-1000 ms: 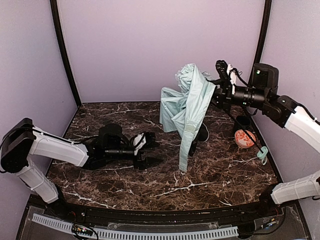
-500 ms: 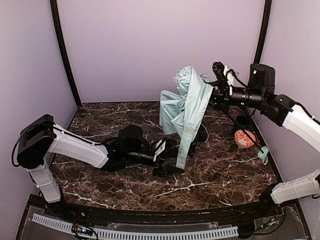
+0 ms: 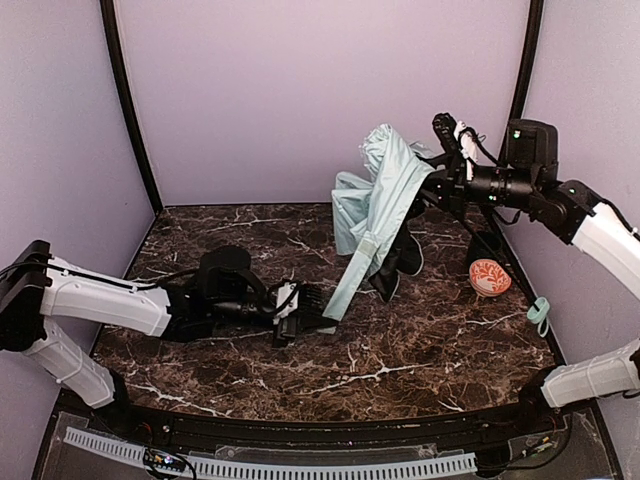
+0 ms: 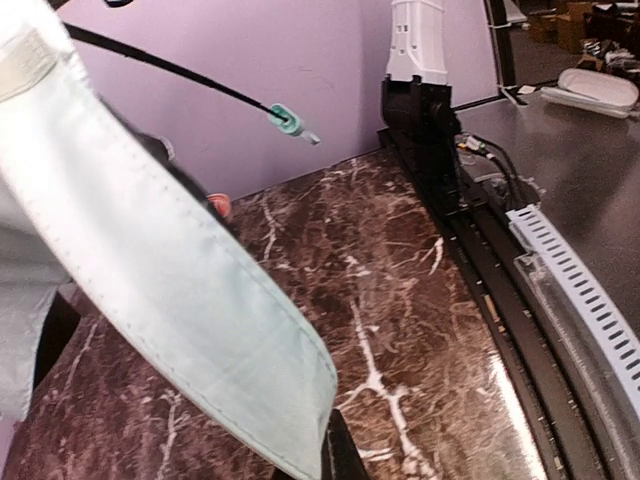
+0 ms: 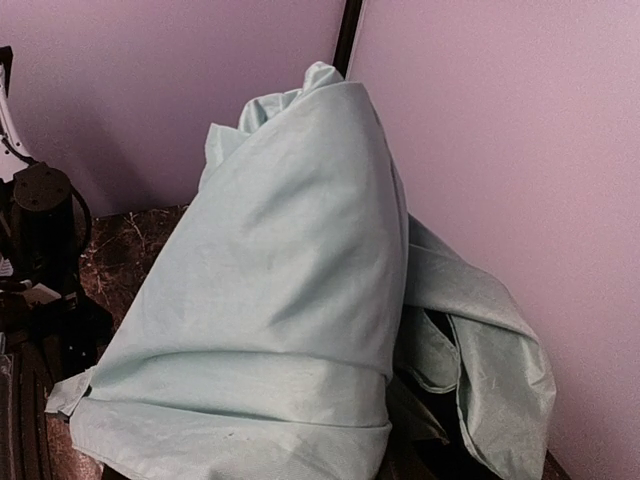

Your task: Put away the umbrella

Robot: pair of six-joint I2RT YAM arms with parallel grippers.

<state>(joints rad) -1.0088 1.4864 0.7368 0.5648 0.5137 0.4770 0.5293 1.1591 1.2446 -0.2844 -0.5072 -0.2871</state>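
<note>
Your right gripper [image 3: 433, 190] held the umbrella [image 3: 388, 180] aloft. Your left gripper [image 3: 316, 313] was pinched shut on its strap [image 3: 351, 272].

Bunched mint-green umbrella [image 5: 290, 300] filling the frame, folds drooping lower right, lilac wall [image 5: 480, 120] behind, marble table [image 5: 130, 235] at left

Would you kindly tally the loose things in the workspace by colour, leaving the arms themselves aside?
Mint-green: 1, the umbrella
Orange-and-white: 1, the small round object
Black: 1, a cup-like thing behind it, hard to make out
Total: 3
</note>
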